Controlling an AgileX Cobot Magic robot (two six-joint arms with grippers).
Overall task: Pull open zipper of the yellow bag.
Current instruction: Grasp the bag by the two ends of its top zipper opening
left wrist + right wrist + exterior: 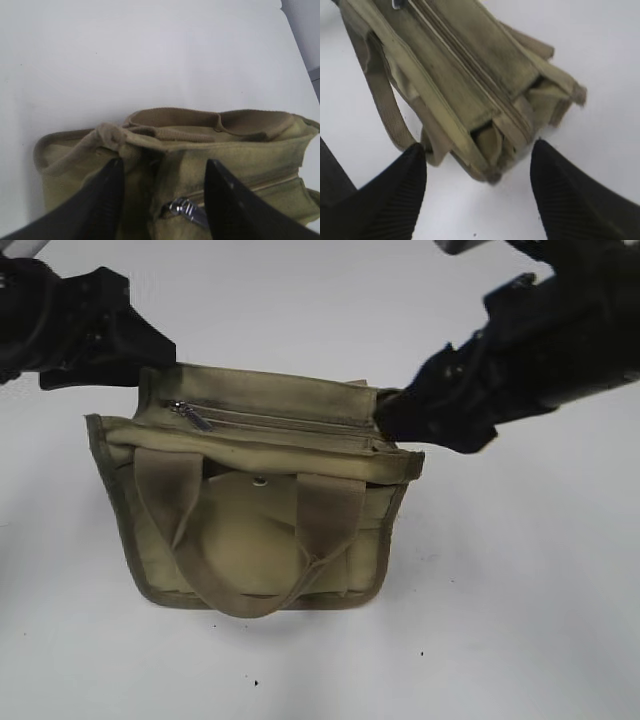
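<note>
Yellow bag (255, 510) lay on white tabletop (520, 620), zipper (290, 425) shut, pull tab (190, 416) at left end. Left gripper (162, 192) spread, straddling that end near tab. Right gripper (477, 172) clamped on opposite end.

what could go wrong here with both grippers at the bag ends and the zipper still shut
1. The left gripper straddles bunched canvas beside the pull tab; closing could pinch fabric, not the tab.
2. The right gripper is closed on the yellow bag end, but the bag may slide when the zipper is pulled.
</note>
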